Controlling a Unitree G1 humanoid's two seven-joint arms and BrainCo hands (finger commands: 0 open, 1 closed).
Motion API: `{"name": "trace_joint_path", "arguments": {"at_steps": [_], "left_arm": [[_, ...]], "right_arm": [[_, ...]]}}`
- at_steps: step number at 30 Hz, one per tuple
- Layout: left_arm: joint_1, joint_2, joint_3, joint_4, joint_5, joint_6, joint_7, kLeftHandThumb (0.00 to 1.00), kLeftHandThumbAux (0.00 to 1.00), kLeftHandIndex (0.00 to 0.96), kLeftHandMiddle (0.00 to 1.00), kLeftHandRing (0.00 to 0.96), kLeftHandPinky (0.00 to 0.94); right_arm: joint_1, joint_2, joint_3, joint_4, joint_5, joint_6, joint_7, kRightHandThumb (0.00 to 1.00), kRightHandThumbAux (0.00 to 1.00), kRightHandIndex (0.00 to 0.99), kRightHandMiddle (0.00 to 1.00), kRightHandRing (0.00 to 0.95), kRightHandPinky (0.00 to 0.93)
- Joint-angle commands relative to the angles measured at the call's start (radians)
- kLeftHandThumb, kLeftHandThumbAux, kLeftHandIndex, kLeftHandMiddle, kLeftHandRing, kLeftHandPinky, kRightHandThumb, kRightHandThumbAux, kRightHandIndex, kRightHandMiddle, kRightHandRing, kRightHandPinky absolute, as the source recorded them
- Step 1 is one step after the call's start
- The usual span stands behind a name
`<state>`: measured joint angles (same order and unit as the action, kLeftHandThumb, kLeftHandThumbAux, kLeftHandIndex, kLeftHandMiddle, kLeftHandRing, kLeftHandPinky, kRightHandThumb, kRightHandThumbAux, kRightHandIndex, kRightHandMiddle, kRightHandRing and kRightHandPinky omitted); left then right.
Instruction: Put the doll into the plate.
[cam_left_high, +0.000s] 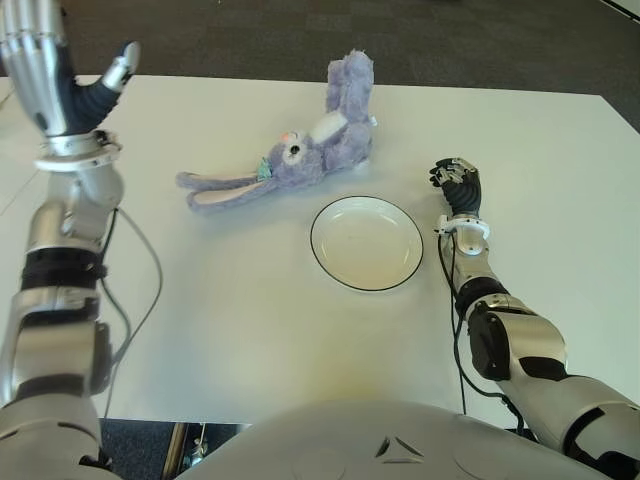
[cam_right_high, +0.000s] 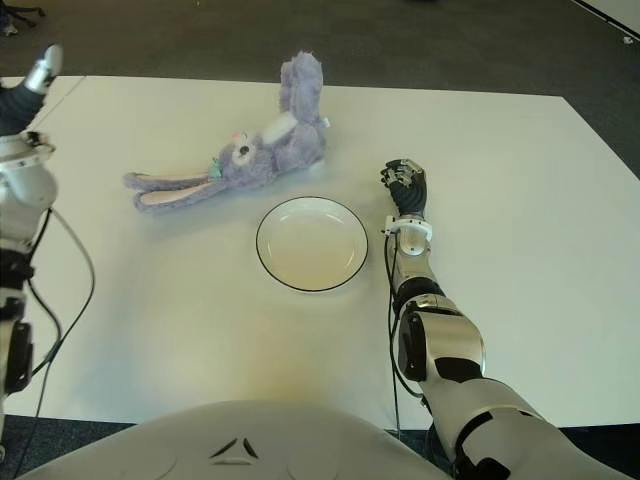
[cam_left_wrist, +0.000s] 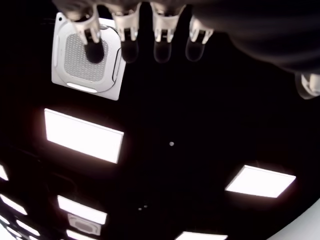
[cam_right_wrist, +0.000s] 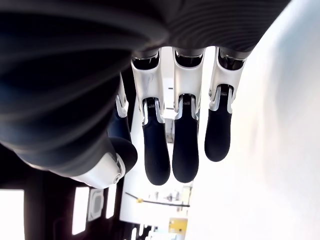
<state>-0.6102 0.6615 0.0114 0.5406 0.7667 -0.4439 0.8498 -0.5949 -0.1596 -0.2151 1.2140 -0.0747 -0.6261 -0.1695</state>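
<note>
doll lies beyond plate, apart from both empty, slack-fingered hands: right hand, left hand.

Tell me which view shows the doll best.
The left eye view: the doll lies whole on the table, beyond the plate, about as large as in the right eye view, which also shows it fully. Neither wrist view shows it.
</note>
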Motion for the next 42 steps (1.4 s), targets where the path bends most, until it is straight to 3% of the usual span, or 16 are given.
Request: {"name": "trace_joint_path", "arguments": {"at_steps": [1,4,8,12,15,16,17,19,26,31,37,42], "left_arm": [[-0.106,-0.039,-0.133,-0.005,0.035,-0.051,-0.123,0.257,0.132,0.0,0.0,0.0,0.0],[-0.125,-0.055,-0.189,0.074,0.003,-0.072,-0.272,0.272,0.138,0.0,0.0,0.0,0.008],[-0.248,-0.124,-0.282,0.348,0.033,-0.073,-0.397,0.269,0.159,0.0,0.0,0.0,0.036],[-0.388,-0.252,-0.35,0.613,0.057,-0.027,-0.524,0.258,0.2,0.0,0.0,0.0,0.0],[-0.416,-0.306,-0.371,0.697,0.053,0.001,-0.591,0.26,0.241,0.0,0.0,0.0,0.0],[-0.42,-0.311,-0.375,0.711,0.052,0.003,-0.596,0.261,0.243,0.0,0.0,0.0,0.0],[-0.422,-0.328,-0.373,0.734,0.042,0.023,-0.64,0.302,0.237,0.0,0.0,0.002,0.074],[-0.426,-0.352,-0.372,0.765,0.026,0.051,-0.702,0.309,0.266,0.0,0.0,0.0,0.004],[-0.407,-0.43,-0.393,0.834,0.01,0.166,-0.868,0.337,0.31,0.0,0.0,0.0,0.0],[-0.4,-0.446,-0.42,0.848,0.018,0.196,-0.94,0.276,0.324,0.0,0.0,0.0,0.0],[-0.343,-0.468,-0.436,0.862,0.022,0.281,-0.999,0.174,0.305,0.0,0.0,0.0,0.0],[-0.304,-0.464,-0.44,0.866,0.013,0.308,-1.042,0.15,0.309,0.0,0.0,0.0,0.0]], "right_arm": [[0.219,0.089,0.003,0.14,-0.003,0.093,0.016,0.683,0.73,0.421,0.504,0.502,0.463],[0.216,0.087,0.006,0.141,-0.009,0.099,0.011,0.682,0.731,0.42,0.486,0.486,0.447],[0.214,0.086,0.01,0.141,-0.013,0.101,0.009,0.682,0.731,0.419,0.481,0.485,0.462],[0.215,0.087,0.003,0.141,-0.006,0.094,0.017,0.684,0.73,0.421,0.513,0.525,0.522],[0.215,0.088,0.0,0.14,-0.003,0.087,0.017,0.684,0.729,0.422,0.521,0.52,0.492],[0.215,0.088,0.0,0.14,-0.003,0.086,0.017,0.684,0.729,0.422,0.52,0.519,0.49],[0.215,0.089,0.001,0.14,-0.005,0.081,0.013,0.682,0.729,0.422,0.528,0.528,0.508],[0.215,0.089,0.003,0.139,-0.009,0.074,0.007,0.684,0.729,0.422,0.53,0.533,0.517],[0.216,0.088,0.011,0.14,-0.019,0.073,-0.01,0.685,0.729,0.423,0.54,0.542,0.517],[0.218,0.085,0.014,0.14,-0.021,0.077,-0.015,0.683,0.729,0.422,0.519,0.517,0.472],[0.224,0.083,0.012,0.14,-0.018,0.074,-0.012,0.682,0.73,0.422,0.507,0.508,0.483],[0.227,0.084,0.007,0.139,-0.012,0.068,-0.01,0.682,0.73,0.422,0.519,0.522,0.519]]}}
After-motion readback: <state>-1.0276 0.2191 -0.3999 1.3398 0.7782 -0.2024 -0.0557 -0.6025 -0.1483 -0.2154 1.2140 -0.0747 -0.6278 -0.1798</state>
